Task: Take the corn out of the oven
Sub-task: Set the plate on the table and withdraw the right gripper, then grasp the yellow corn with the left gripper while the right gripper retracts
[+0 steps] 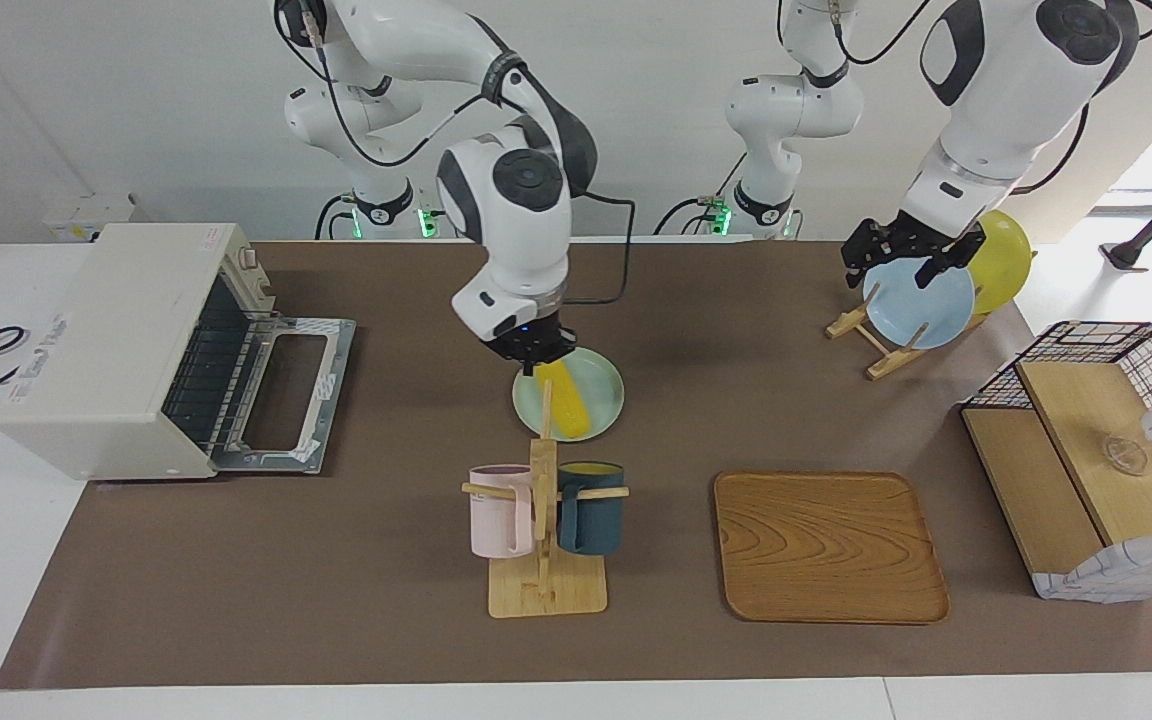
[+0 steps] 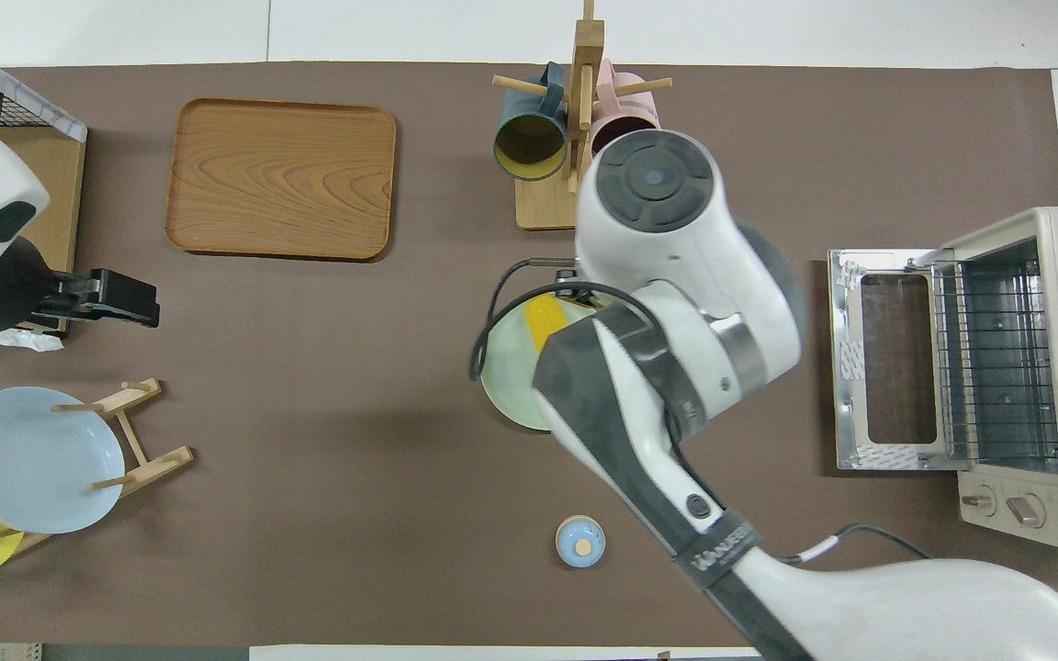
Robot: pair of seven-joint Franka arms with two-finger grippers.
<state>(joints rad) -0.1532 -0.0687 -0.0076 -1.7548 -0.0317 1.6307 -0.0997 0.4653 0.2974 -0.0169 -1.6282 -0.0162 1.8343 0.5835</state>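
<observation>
A brown mat [image 1: 356, 560] covered the table. The oven [image 1: 126, 350] stood at the right arm's end, its door dropped open and its rack apparently empty. The right gripper [image 1: 533, 352] sat over the pale green plate [image 1: 604, 405], at the upper end of the corn [image 1: 568, 400], which lay tilted on the plate; I cannot tell whether the fingers were closed or whether they held the corn. Handled carelessly, the smooth cob might roll off the shallow rim. The left gripper [image 1: 904, 258] waited over the plate rack [image 1: 876, 340]; its fingers were open.
</observation>
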